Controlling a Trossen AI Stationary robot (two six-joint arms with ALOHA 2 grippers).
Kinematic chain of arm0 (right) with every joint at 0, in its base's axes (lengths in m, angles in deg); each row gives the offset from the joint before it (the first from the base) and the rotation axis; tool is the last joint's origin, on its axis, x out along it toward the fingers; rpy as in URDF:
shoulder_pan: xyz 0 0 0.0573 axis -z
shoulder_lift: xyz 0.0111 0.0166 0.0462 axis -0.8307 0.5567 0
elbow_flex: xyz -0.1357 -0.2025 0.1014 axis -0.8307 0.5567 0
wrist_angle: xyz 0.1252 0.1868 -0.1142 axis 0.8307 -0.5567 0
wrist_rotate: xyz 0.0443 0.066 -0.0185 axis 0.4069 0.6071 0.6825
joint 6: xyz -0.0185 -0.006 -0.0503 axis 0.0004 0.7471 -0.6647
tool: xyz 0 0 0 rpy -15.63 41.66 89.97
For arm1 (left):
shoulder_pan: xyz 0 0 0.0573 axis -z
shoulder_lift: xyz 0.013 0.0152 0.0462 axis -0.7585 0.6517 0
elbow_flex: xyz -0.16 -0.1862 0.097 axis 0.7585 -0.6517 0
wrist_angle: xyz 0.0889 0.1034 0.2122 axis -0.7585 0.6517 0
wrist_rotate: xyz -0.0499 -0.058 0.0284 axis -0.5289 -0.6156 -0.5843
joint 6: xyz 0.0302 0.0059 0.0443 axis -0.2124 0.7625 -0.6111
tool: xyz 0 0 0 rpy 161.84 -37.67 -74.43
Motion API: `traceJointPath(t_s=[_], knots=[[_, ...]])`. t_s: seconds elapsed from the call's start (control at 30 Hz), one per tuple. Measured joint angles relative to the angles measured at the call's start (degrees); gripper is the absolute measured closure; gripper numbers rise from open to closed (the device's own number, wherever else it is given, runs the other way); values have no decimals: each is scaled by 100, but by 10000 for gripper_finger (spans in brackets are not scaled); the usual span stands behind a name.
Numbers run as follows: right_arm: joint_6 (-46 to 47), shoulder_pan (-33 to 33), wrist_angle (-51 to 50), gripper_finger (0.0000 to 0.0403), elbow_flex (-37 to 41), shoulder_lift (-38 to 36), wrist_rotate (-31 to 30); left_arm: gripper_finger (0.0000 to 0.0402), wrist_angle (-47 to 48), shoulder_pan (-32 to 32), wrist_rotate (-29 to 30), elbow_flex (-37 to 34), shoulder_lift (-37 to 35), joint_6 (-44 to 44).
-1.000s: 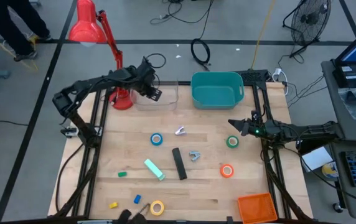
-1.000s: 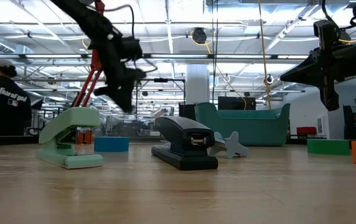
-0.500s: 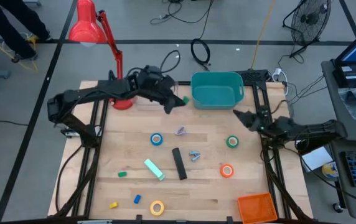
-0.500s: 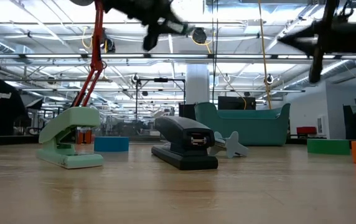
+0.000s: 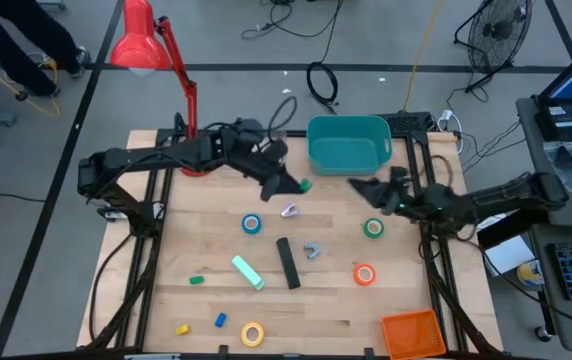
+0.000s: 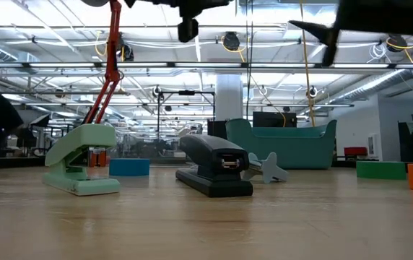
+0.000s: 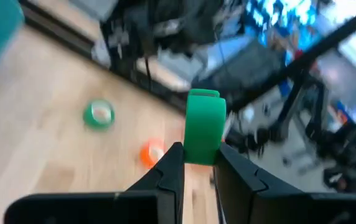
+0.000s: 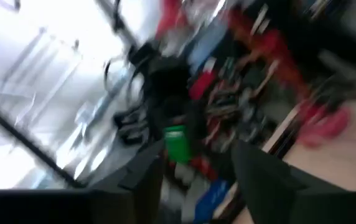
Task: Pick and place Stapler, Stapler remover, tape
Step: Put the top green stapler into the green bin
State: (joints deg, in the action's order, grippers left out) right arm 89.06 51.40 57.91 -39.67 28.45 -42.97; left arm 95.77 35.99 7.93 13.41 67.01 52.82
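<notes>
Near to far across the desk (image 5: 206, 310): yellow tape (image 5: 253, 334) by the near edge, the black stapler (image 5: 287, 262) mid-desk with open wood around it, orange tape (image 5: 364, 274) and green tape (image 5: 373, 228) right, blue tape (image 5: 252, 224) left. Above, the left gripper (image 5: 294, 186) pinches a green block (image 7: 204, 126), seen clearest from its wrist. The right gripper (image 5: 359, 188) hovers opposite, fingers spread. The teal bin (image 5: 349, 147) stands far.

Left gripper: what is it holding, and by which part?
The left gripper holds a small green block, pinched at its lower end between both fingers; the rest sticks out beyond them.
</notes>
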Motion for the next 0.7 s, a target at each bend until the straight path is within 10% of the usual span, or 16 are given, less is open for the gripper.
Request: traceJointPath(t_s=[0.3, 0.7], knots=[[-76, 246, -3795, 160, -2479, 1483, 2082, 334, 2322, 266, -397, -2, 4, -1504], [-212, 574, -4182, 179, -3739, 2934, 3713, 334, 2566, 687, -523, -2, 93, -1768]])
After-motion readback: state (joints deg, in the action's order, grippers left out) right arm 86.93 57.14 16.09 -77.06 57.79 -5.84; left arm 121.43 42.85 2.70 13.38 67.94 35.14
